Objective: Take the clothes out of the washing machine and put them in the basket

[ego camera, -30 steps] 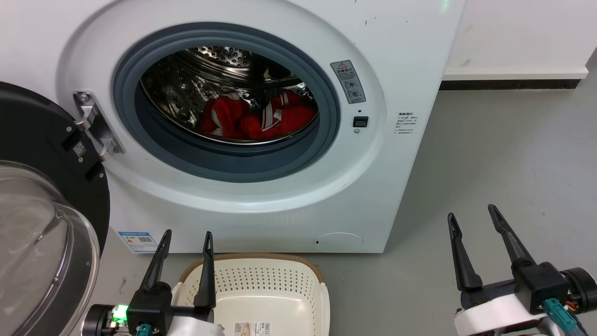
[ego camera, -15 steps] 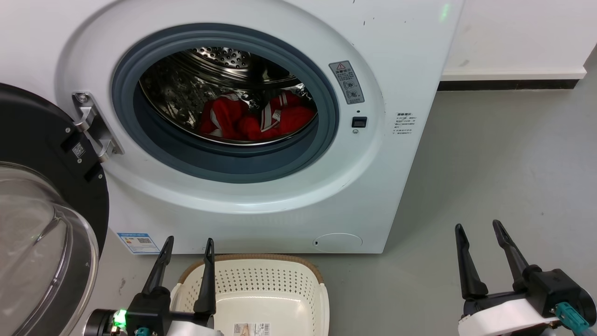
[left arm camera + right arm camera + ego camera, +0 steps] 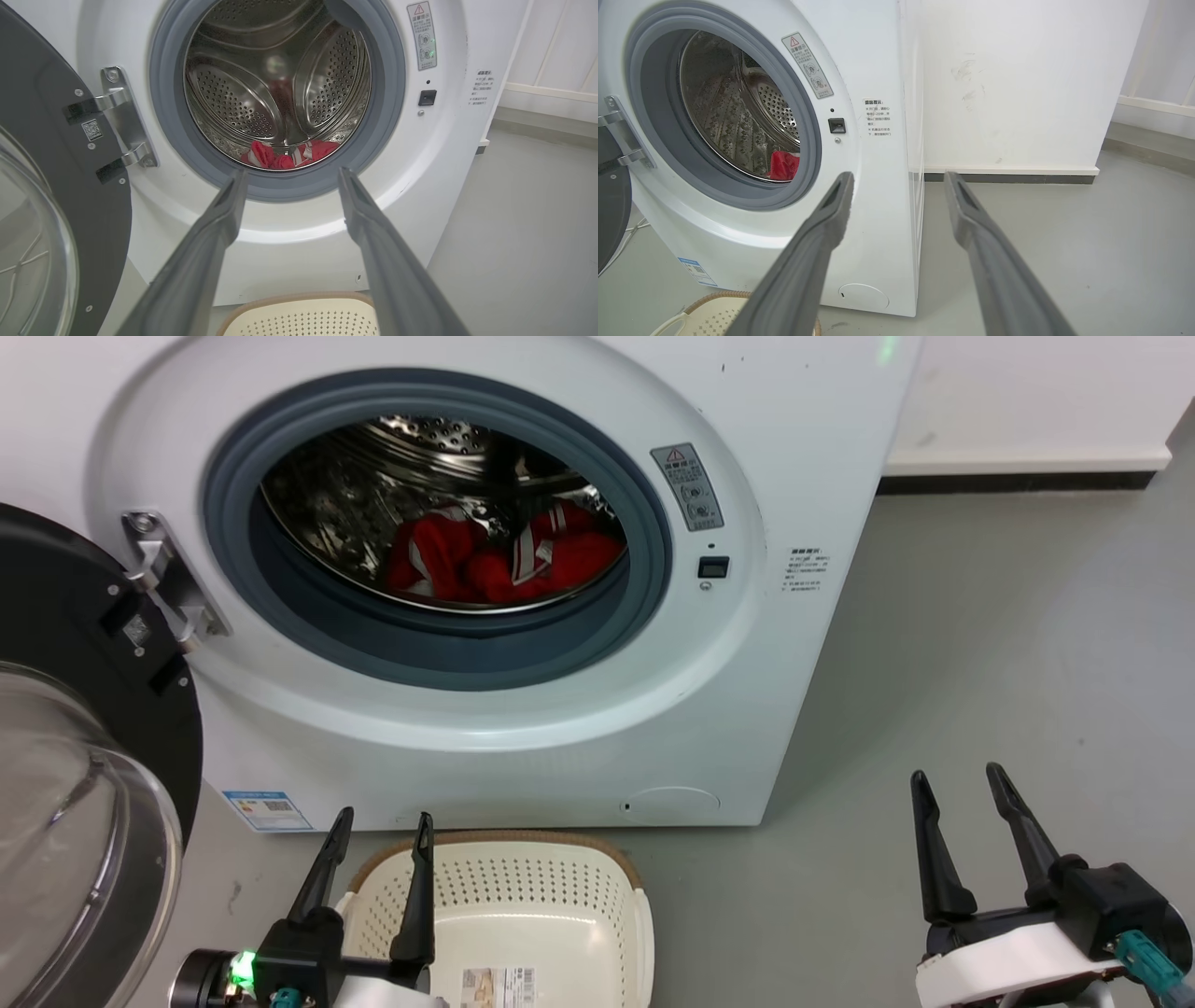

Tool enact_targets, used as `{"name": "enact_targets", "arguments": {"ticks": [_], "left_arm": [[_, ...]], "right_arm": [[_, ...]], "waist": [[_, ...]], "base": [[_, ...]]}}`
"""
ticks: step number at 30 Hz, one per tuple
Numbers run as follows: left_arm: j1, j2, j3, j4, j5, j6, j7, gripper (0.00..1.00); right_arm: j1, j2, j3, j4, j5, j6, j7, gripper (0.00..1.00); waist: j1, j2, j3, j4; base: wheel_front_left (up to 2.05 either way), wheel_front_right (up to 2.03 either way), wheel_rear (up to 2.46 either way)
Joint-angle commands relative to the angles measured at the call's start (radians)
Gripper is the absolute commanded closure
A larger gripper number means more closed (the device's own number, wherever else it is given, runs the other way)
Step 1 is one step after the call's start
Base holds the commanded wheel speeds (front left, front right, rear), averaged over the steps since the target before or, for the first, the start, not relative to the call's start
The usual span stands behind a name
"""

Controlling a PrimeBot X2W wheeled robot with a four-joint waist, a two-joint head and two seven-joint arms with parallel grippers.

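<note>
Because the bright red soft fabric clothes (image 3: pixel 504 560) with white stripe bands lie in a crumpled heap on the bottom of the perforated steel drum (image 3: pixel 373 495), they look light and limp, and are likely to trail when lifted. They sit inside the large white front-loading washing machine (image 3: pixel 560 747), whose black-framed glass door (image 3: pixel 84 784) hangs swung wide at the left.

A raised fold near the top of the heap, where a striped band stands proud, seems the best place to pinch. A hold on a loose edge would probably let the rest drag over the grey rubber porthole rim (image 3: pixel 448 653) and snag or slip free. Whether the fabric is wet, and so heavier, cannot be told.

In the head view the left gripper (image 3: pixel 385 815) shows over the left rim of the small cream-white perforated plastic basket (image 3: pixel 532 887) with its brown woven-look edge, fingers spread and holding nothing. The right gripper (image 3: pixel 957 772) waits above the grey floor (image 3: pixel 980 644), right of the machine's front corner, likewise parted and empty. The basket stands on the floor just before the machine's lower front edge.
</note>
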Motion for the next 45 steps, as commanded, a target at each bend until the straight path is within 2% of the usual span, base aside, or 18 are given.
{"name": "enact_targets", "arguments": {"ticks": [1, 8, 14, 15, 21, 26, 27, 29, 30, 35, 39, 45], "left_arm": [[-0.019, 0.001, 0.004, 0.002, 0.002, -0.007, -0.003, 0.0], [-0.129, 0.044, 0.025, 0.078, -0.007, -0.049, -0.003, 0.0], [-0.372, 0.144, 0.044, 0.167, -0.031, -0.075, -0.003, 0.0], [-0.372, 0.144, 0.044, 0.167, -0.031, -0.075, -0.003, 0.0], [-0.717, 0.275, 0.007, 0.339, -0.061, -0.084, 0.002, 0.0], [-1.012, 0.361, -0.106, 0.474, -0.091, -0.085, 0.114, 0.0], [-1.125, 0.391, -0.152, 0.529, -0.095, -0.085, 0.179, 0.0], [-1.18, 0.406, -0.171, 0.559, -0.098, -0.085, 0.212, 0.0], [-1.234, 0.429, -0.207, 0.591, -0.086, -0.084, 0.255, 0.0], [-1.497, 0.489, -0.27, 0.726, -0.11, -0.084, 0.436, 0.0], [-1.651, 0.534, -0.331, 0.808, -0.117, -0.084, 0.581, 0.0], [-1.79, 0.609, -0.394, 0.906, -0.135, -0.084, 0.797, 0.0]], "right_arm": [[-0.015, -0.001, 0.003, -0.004, 0.01, -0.001, -0.002, 0.0], [-0.076, -0.001, 0.026, -0.029, 0.025, -0.001, -0.002, 0.0], [-0.158, 0.0, 0.021, -0.062, 0.077, -0.001, -0.002, 0.0], [-0.158, 0.0, 0.021, -0.062, 0.077, -0.001, -0.002, 0.0], [-0.211, 0.0, 0.035, -0.074, 0.113, -0.001, -0.002, 0.0], [-0.255, 0.0, 0.043, -0.078, 0.153, -0.001, -0.002, 0.0], [-0.274, 0.0, 0.053, -0.085, 0.167, -0.001, -0.002, 0.0], [-0.282, 0.0, 0.058, -0.089, 0.175, -0.001, -0.002, 0.0], [-0.289, 0.0, 0.064, -0.094, 0.183, -0.001, -0.002, 0.0], [-0.311, 0.0, 0.092, -0.108, 0.217, -0.001, -0.002, 0.0], [-0.316, 0.0, 0.117, -0.112, 0.244, -0.001, -0.002, 0.0], [-0.321, 0.0, 0.164, -0.115, 0.283, -0.001, -0.002, 0.0]], "waist": [[0.0, 0.0, 0.029, -0.012], [0.0, 0.0, 0.19, -0.073], [0.0, 0.0, 0.399, -0.125], [0.0, 0.0, 0.399, -0.125], [0.0, 0.0, 0.558, -0.152], [0.0, 0.0, 0.65, -0.171], [0.0, 0.0, 0.679, -0.182], [0.0, 0.0, 0.693, -0.189], [0.0, 0.0, 0.706, -0.196], [0.0, 0.0, 0.766, -0.239], [0.0, 0.0, 0.807, -0.276], [0.0, 0.0, 0.852, -0.335]], "base": [[0.0, 0.0, 0.0], [0.0, 0.0, 0.0], [0.0, 0.0, 0.0], [0.0, 0.0, 0.0], [0.0, 0.0, 0.0], [0.0, 0.0, 0.0], [0.0, 0.0, 0.0], [0.0, 0.0, 0.0], [0.0, 0.0, 0.0], [0.0, 0.0, 0.0], [0.0, 0.0, 0.0], [0.0, 0.0, 0.0]]}}
